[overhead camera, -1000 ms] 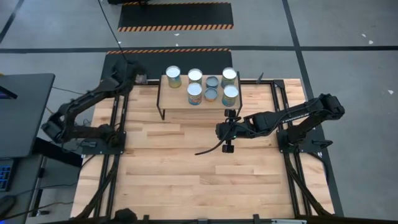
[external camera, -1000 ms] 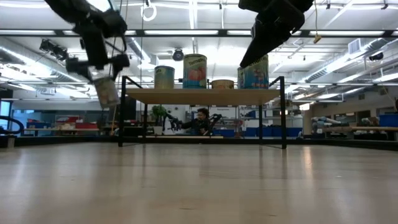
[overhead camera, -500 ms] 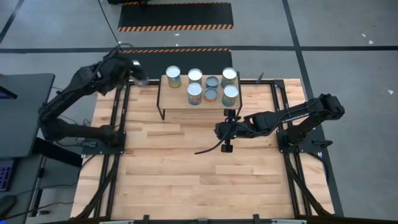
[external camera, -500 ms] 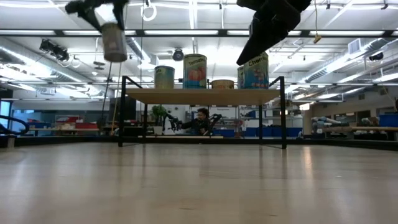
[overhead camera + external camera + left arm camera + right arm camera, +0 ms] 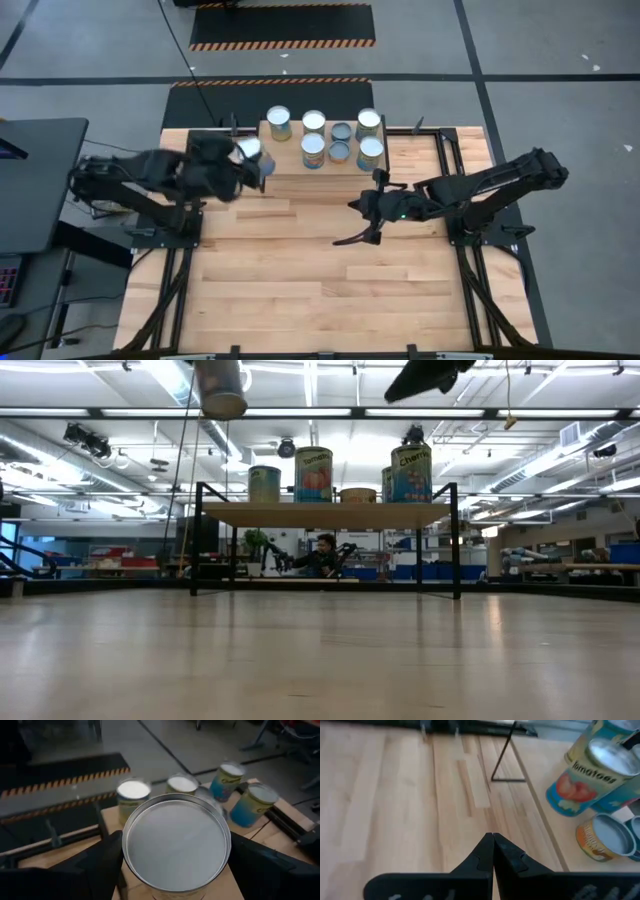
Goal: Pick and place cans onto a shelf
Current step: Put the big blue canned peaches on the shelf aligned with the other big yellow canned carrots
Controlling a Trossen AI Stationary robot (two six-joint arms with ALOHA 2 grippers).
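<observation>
The shelf (image 5: 300,170) stands at the table's far edge, its wire legs on the planks. Several cans stand upright on it, silver-topped ones (image 5: 314,122) and two smaller grey-topped ones (image 5: 341,132); the low view shows them in a row (image 5: 313,473) on the board (image 5: 325,515). My left gripper (image 5: 255,166) is shut on one more silver-topped can (image 5: 175,840), high in the air (image 5: 221,385) just off the shelf's left end. My right gripper (image 5: 492,837) is shut on nothing and hovers in front of the shelf's right half (image 5: 368,205). My left gripper pinches the can between its two fingers (image 5: 102,865), one on each side of the wall just under the top rim (image 5: 126,851). The fingers reach in from the table's left, slanting down. The can is lifted clear, about upright, top up.
Bare plank tabletop (image 5: 300,280) lies in front of the shelf. Black frame rails (image 5: 185,260) run along both table sides. A dark desk (image 5: 35,180) stands off to the left. In the low view a person (image 5: 325,550) shows far behind the shelf.
My left gripper has carried the can up from beyond the table's far-left corner and swung it toward the near edge and the right, to the shelf's left end. My right gripper, still shut, has risen a little.
</observation>
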